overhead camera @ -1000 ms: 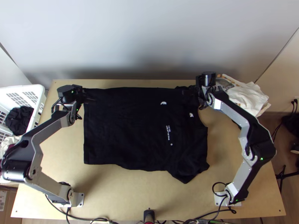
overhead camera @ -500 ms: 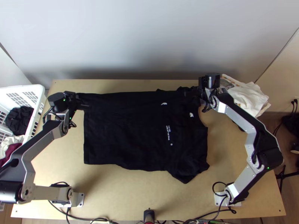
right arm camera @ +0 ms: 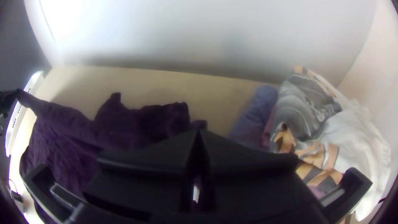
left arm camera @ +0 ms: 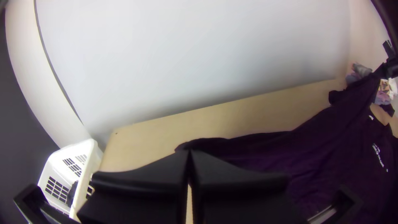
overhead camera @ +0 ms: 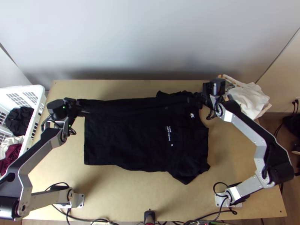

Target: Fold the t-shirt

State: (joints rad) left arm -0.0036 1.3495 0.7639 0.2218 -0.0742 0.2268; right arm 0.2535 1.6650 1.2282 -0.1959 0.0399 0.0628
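Light wooden table point(overhead camera: 120, 191), pale wall point(overhead camera: 150, 37) behind.
Left edge: white plastic basket point(overhead camera: 40, 93) of clothes point(overhead camera: 19, 120) (some maroon); left gripper point(overhead camera: 88, 112) and right gripper point(overhead camera: 189, 100) clench black t-shirt point(overhead camera: 131, 138).

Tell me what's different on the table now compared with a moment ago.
Both the left gripper and the right gripper have moved toward the table's near edge, jaws shut on the black cloth t-shirt; the left also moved outward. The shirt's far edge came with them, nearly covering one small white print. Neither let go. The shirt's near edge and the white plastic basket stayed put.
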